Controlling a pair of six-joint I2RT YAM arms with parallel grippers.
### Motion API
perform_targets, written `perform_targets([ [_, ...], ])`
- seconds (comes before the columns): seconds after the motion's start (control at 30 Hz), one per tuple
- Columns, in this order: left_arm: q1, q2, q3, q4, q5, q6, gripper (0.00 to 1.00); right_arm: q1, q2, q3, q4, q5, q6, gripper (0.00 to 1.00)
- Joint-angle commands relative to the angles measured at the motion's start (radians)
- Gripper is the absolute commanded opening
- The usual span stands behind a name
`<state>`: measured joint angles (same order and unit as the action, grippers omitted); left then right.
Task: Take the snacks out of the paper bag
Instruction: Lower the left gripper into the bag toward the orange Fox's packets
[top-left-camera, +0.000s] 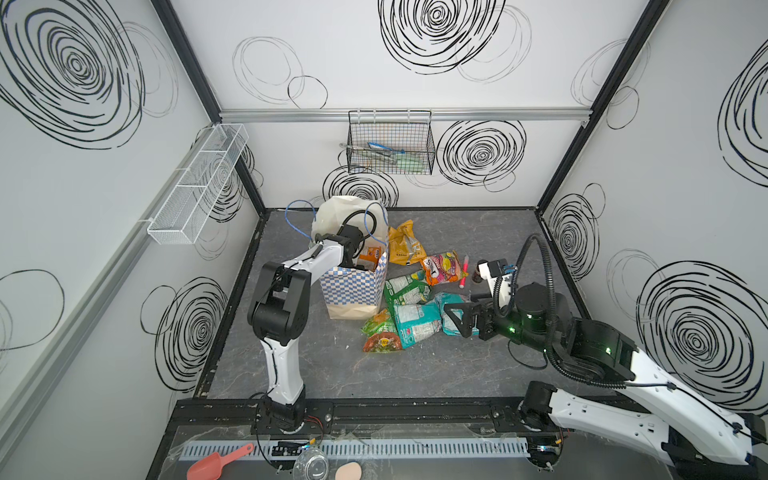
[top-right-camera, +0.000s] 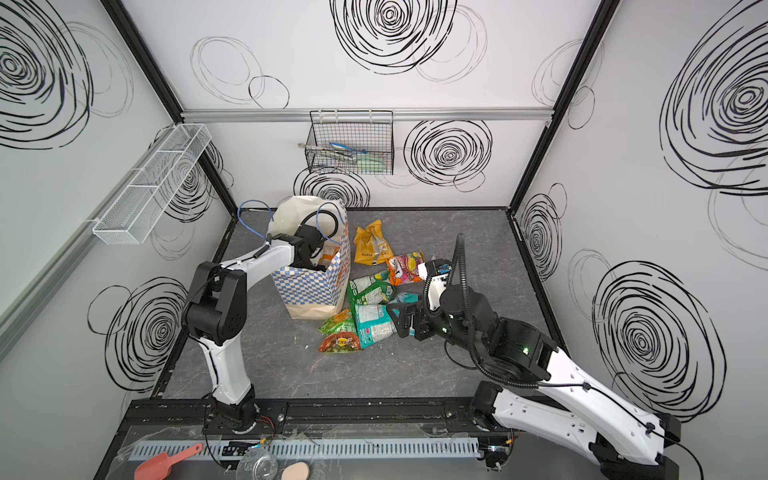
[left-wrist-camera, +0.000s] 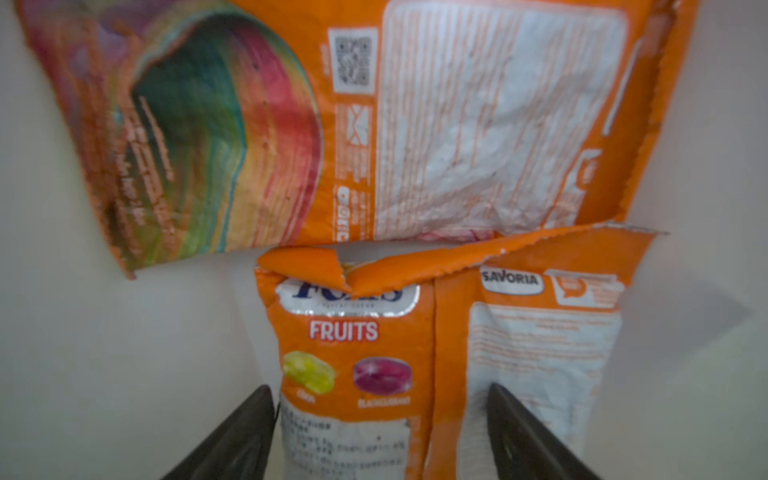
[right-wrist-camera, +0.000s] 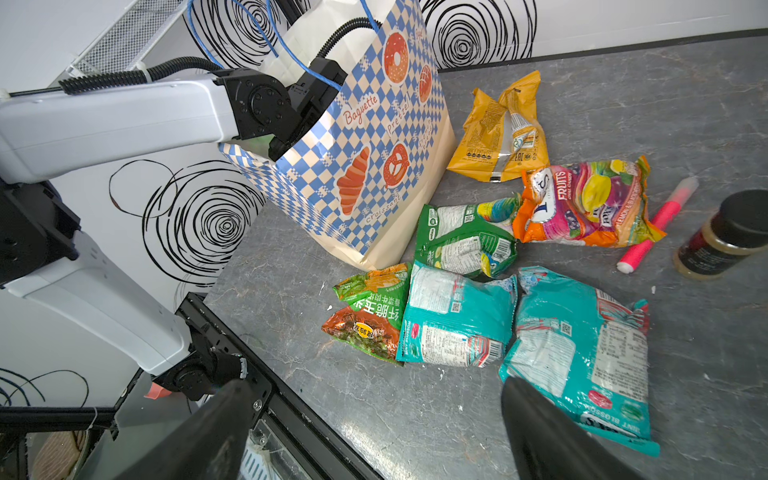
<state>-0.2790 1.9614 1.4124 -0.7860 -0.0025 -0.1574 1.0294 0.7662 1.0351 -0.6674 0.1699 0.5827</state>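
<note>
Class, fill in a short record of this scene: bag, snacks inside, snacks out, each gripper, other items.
Bag: standing on table
Inside: near orange packet, far orange packet
Out: mustard packet, multicolour packet, green packet, left teal packet, right teal packet, green-orange packet
Left gripper: open, in bag, at near orange packet
Right gripper: open, empty, at right teal packet
Other: marker, jar

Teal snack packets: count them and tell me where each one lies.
2 teal packets, both on the table right of the paper bag: one against the green-and-orange packet, the other further right, by the right end effector. Others may be hidden in the bag.
</note>
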Motion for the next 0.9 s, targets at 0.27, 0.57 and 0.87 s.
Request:
perform_targets([
  [0.27, -0.022, 0.134, 0.075, -0.163, -0.085, 0.052, 0.86, 0.008, -0.013, -0.012, 0.027, 0.015, 0.009, 0.97],
  [0.57, -0.020, 0.228, 0.126, -0.212, -0.139, 0.062, 0.91, 0.008, -0.037, -0.029, 0.028, 0.027, 0.010, 0.97],
  [0.87, -0.015, 0.284, 0.125, -0.151, -0.132, 0.053, 0.96, 0.008, -0.047, -0.030, 0.024, 0.031, 0.008, 0.97],
])
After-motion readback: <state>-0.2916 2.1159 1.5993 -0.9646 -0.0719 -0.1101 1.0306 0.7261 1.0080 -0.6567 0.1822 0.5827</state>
